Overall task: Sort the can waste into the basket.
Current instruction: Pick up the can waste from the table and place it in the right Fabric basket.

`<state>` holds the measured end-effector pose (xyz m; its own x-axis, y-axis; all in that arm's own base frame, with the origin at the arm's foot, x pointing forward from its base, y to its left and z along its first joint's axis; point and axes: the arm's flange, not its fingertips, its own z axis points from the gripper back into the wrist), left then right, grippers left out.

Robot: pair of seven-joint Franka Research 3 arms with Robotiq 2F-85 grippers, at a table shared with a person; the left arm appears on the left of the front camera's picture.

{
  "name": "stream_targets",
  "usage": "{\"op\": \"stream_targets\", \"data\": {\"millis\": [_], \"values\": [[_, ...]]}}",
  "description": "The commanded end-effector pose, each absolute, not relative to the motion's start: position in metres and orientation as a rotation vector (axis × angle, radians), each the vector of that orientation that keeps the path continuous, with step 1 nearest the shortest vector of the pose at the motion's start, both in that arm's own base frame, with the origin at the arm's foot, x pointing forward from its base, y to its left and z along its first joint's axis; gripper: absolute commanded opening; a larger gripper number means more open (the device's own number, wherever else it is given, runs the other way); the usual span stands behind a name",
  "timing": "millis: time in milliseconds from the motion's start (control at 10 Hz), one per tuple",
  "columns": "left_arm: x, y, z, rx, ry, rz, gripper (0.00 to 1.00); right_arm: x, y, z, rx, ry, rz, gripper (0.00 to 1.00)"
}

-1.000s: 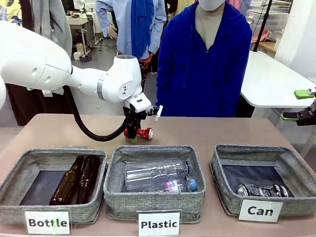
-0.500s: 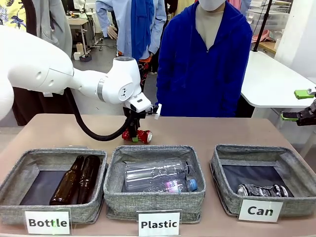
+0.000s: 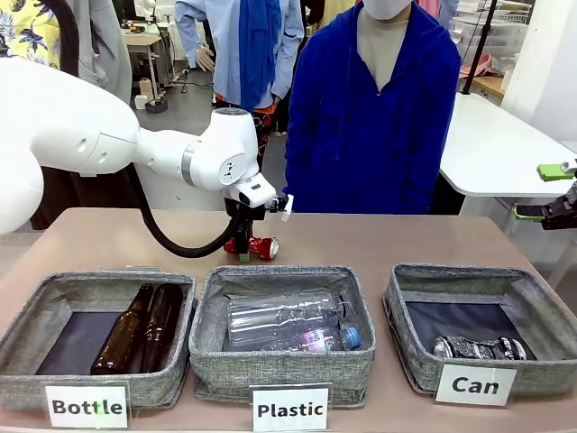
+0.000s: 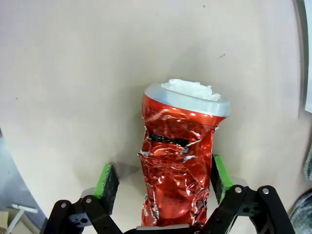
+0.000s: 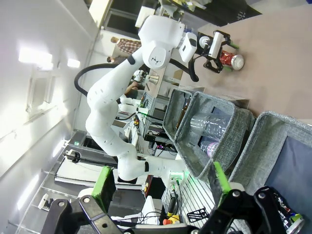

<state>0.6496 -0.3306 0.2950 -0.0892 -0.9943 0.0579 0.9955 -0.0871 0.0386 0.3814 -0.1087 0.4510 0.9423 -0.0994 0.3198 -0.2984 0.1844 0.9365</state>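
The red can (image 4: 178, 161) lies on the table (image 4: 73, 73), right between the left gripper's (image 4: 165, 178) green pads (image 4: 108, 181). One pad looks to be touching the can. The other has a small gap, so the fingers are not tight on it.

The right gripper (image 5: 163, 187) is wide open and holds nothing. Past its fingers is the "Can" basket (image 3: 424, 347), with the black can (image 3: 478, 347) inside.

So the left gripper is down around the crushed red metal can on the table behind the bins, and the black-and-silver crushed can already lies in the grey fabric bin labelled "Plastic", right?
Not quite. The black-and-silver crushed can lies in the grey fabric bin labelled "Can", as the front view shows. The rest holds: the left gripper is down around the crushed red metal can.
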Motion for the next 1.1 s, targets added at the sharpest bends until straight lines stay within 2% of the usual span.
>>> {"op": "stream_targets", "data": {"millis": [0,100,200,400,500,600,700,1000], "values": [[0.654,-0.331,0.297,0.016,-0.041,-1.653,0.41,0.38,-0.111,0.452,1.386,-0.346,0.166,1.0],[0.654,-0.33,0.297,0.015,-0.034,-1.653,0.36,0.38,-0.111,0.452,1.386,-0.346,0.166,1.0],[0.654,-0.331,0.297,0.011,-0.03,-1.655,0.0,0.38,-0.111,0.452,1.386,-0.346,0.166,1.0],[0.652,-0.33,0.301,0.012,-0.049,-1.654,0.0,0.38,-0.111,0.452,1.386,-0.346,0.166,1.0],[0.65,-0.328,0.305,0.014,-0.065,-1.645,0.15,0.38,-0.111,0.452,1.386,-0.346,0.166,1.0],[0.647,-0.325,0.313,0.011,-0.086,-1.625,0.05,0.38,-0.111,0.452,1.386,-0.346,0.166,1.0],[0.642,-0.322,0.325,0.007,-0.093,-1.598,0.0,0.38,-0.111,0.452,1.386,-0.346,0.166,1.0],[0.605,-0.308,0.398,-0.037,-0.105,-1.466,0.0,0.38,-0.111,0.452,1.386,-0.346,0.166,1.0]]}}
